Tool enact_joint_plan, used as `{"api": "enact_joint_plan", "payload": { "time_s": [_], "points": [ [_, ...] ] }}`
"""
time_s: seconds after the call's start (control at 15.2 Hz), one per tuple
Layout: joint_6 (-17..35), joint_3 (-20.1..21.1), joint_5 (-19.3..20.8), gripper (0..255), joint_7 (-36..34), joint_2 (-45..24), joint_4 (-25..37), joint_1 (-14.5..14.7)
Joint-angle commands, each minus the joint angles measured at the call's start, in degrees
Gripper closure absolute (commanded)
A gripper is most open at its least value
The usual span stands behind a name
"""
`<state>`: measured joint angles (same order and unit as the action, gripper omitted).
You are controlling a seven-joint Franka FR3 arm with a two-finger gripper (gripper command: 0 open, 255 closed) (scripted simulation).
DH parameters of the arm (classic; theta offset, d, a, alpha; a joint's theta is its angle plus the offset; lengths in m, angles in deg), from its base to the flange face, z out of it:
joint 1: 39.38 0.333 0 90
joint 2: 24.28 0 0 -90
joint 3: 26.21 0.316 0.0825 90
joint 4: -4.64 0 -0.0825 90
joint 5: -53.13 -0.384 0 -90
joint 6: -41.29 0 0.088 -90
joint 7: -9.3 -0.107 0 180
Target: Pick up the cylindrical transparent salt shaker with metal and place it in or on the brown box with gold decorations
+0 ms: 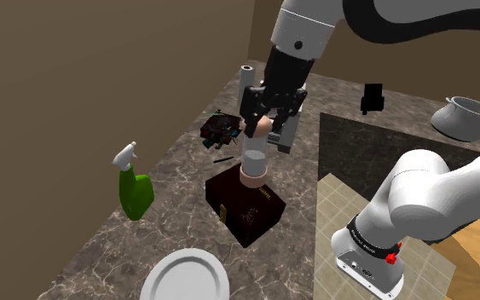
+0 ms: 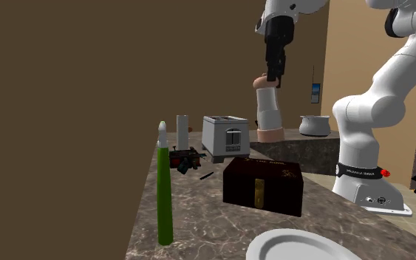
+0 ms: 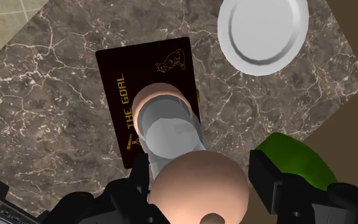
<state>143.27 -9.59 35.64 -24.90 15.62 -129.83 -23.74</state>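
Well, from the shoulder view the black gripper (image 1: 262, 115) has its two fingers clamped on the rounded pinkish cap of the salt shaker (image 1: 255, 155), a clear cylinder with a pinkish base, hanging roughly upright. Right under it lies the dark brown box (image 1: 246, 211) with gold marks on its lid, on the marbled counter (image 1: 182, 181). A green spray bottle (image 1: 134, 192) stands near the box on this view's left, and a white plate (image 1: 187, 278) lies near the lower edge. Behind the gripper stands a silver toaster (image 1: 286, 134), with a small dark jumbled object (image 1: 220, 129) beside it.

From the second exterior view, the gripper (image 2: 273, 77) holds the shaker (image 2: 267, 112) in the air, and its base sits clear above the box (image 2: 264, 185), not touching the lid. A gold clasp runs down the box's front. The toaster (image 2: 225, 135) stands further back, and the spray bottle (image 2: 165, 188) rises thin and tall on this view's left. The plate's (image 2: 302, 248) rim shows at the bottom edge, and a grey pot (image 2: 315, 125) sits on the far counter.

Looking along the gripper (image 3: 203, 188), the fingers (image 3: 269, 181) flank the shaker's cap, closed against it. The clear body of the shaker (image 3: 168, 130) points down at the box (image 3: 149, 70), whose lid reads "THE GOAL" in gold. The plate (image 3: 263, 32) lies beyond the box, and the green bottle (image 3: 297, 156) shows just past one finger.
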Motion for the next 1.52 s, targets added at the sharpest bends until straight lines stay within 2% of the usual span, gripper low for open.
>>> {"api": "enact_joint_plan", "payload": {
  "time_s": [0.0, 0.79, 1.32, 1.39, 1.45],
  "points": [
    [1.47, 0.28, -0.29, 255, 0.16, 0.21, -1.64, 0.13],
    [11.10, 2.05, -2.21, 255, 1.51, 0.01, -11.13, 0.87],
    [11.10, 2.05, -2.21, 255, 1.51, 0.01, -11.13, 0.87],
    [11.10, 2.05, -2.21, 0, 1.51, 0.01, -11.13, 0.87],
    [11.10, 2.05, -2.21, 0, 1.51, 0.00, -11.12, 0.87]
  ]
}}
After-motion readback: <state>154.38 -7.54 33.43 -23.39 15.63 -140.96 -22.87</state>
